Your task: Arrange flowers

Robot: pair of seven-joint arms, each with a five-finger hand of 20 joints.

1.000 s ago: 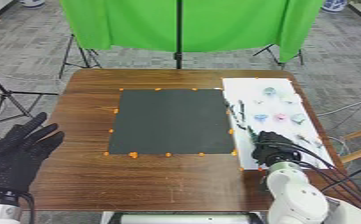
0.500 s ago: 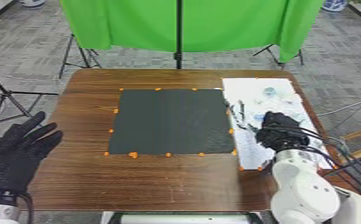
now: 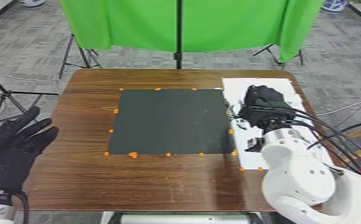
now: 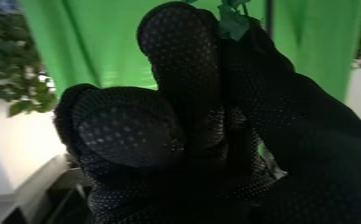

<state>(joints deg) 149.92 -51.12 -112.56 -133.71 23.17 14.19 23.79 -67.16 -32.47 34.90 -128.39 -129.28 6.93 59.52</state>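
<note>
Over the white board [image 3: 254, 160], my right hand [image 3: 267, 107] covers most of the flowers laid there. Dark green stem pieces [image 3: 239, 122] lie beside it at the board's left edge. In the right wrist view, my right hand [image 4: 190, 75] has its fingers bent toward the thumb, pinching a green leafy stem [image 4: 233, 24] near the fingertips; its flower head cannot be made out. The black square mat [image 3: 169, 122] lies bare at mid-table. My left hand [image 3: 12, 150] hangs at the table's left edge with its fingers straight and spread.
Small orange marks [image 3: 133, 155] surround the mat on the brown wooden table [image 3: 141, 185]. A green cloth [image 3: 132, 25] hangs behind the table, with black stands [image 3: 8, 92] around it. Dark cables [image 3: 323, 132] run along my right arm.
My right hand has moved forward from the board's near part to its far part, covering flowers that showed before. My left hand has barely moved.
</note>
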